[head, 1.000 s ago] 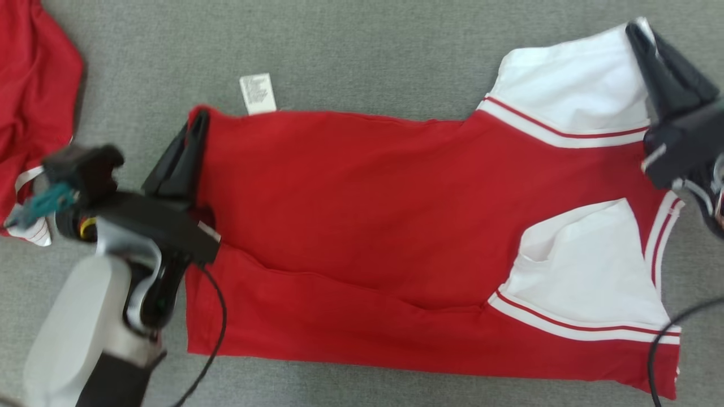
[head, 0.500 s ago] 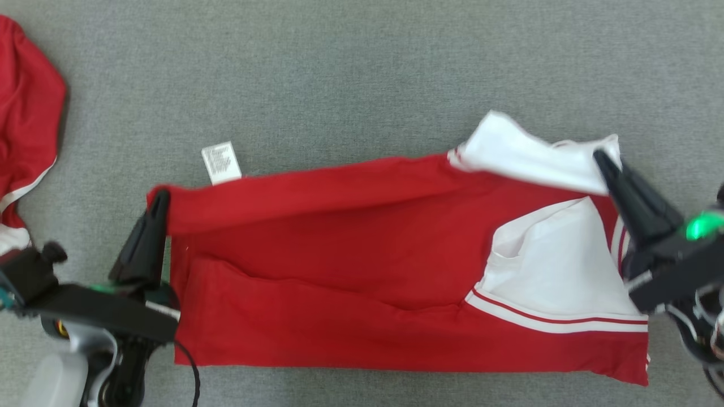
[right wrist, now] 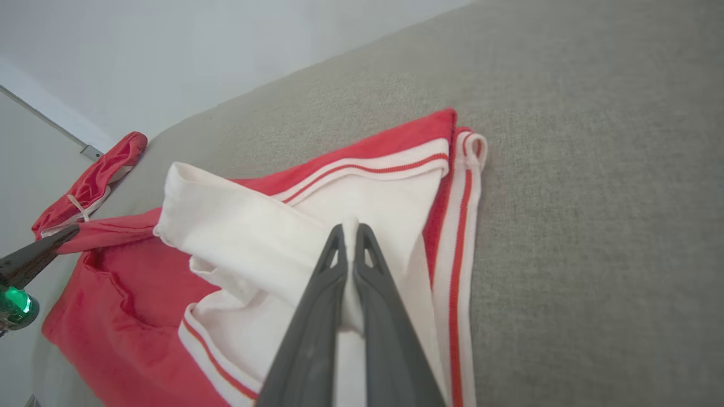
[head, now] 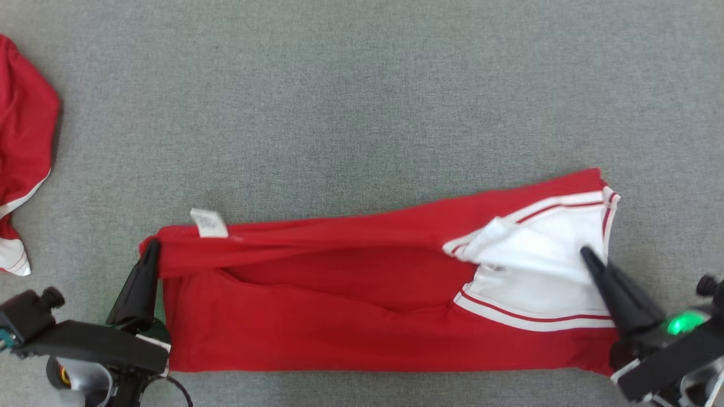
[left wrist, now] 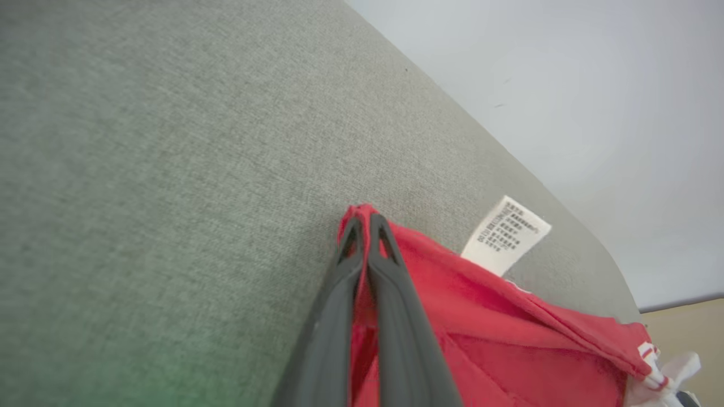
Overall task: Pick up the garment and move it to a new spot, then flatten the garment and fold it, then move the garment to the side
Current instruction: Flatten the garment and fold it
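Since a second ago, when the far long edge of the red knit garment (head: pixel 339 328) was already held by both grippers farther up the grey felt-covered table (head: pixel 362 102), both arms have drawn that edge back toward the robot. It now lies doubled over the near half, making a long, narrow band across the lower part of the head view. Part of the shift is the camera's own, for the whole scene has slid, yet the cloth itself has plainly narrowed. The left gripper (head: pixel 151 247) has its jaws pressed together on the red hem corner at the garment's left end. The right gripper (head: pixel 586 253) has its jaws pinched on the white sleeve (head: pixel 537 265) at the right end. I judge this to be the first lengthwise fold, nearly laid but not yet released: the carried edge stops short of the near edge, and a slack ridge runs through the middle. The fabric looks like a soft, limp jersey, matte red in the body and white at the sleeves, trimmed with ribbed white bands bearing thin red stripes. A small white printed care label (head: pixel 208 223) sticks out from the folded edge near the left gripper. A second, crumpled red cloth with white trim (head: pixel 25 141) lies well apart at the table's left.
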Motion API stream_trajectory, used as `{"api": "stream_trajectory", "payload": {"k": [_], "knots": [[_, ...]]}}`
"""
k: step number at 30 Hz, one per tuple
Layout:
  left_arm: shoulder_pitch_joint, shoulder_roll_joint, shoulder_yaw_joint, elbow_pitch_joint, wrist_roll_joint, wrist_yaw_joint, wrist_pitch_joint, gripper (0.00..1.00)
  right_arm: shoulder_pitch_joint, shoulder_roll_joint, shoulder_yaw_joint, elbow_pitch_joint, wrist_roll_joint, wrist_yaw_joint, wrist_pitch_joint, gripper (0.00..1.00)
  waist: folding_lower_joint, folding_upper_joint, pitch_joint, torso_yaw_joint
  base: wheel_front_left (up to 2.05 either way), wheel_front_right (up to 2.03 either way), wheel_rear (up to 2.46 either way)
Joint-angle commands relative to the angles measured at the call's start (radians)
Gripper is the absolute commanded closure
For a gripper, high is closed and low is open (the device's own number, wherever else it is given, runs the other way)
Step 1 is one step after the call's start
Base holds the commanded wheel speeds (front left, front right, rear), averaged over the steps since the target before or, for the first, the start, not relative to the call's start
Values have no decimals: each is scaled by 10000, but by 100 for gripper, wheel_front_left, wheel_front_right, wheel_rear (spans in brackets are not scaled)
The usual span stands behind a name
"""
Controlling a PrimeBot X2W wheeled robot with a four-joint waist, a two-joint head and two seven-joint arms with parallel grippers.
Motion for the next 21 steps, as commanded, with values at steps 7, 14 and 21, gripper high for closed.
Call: {"api": "stream_trajectory", "payload": {"k": [7,14,21], "knots": [[574,-51,288,432,636,452,-932,0,1411,1068,-868,-231,-411,-6,180,0,2,0,-323,-257,0,0,0],[841,110,249,57,2093,1239,-2026,0,1577,2071,-2352,-340,-1337,-6,-322,0,2,0,-605,-431,0,0,0],[853,127,-324,-732,4130,2215,-2906,0,984,3729,-4108,-506,-3373,-6,-699,0,2,0,-1030,-470,0,0,0]]}}
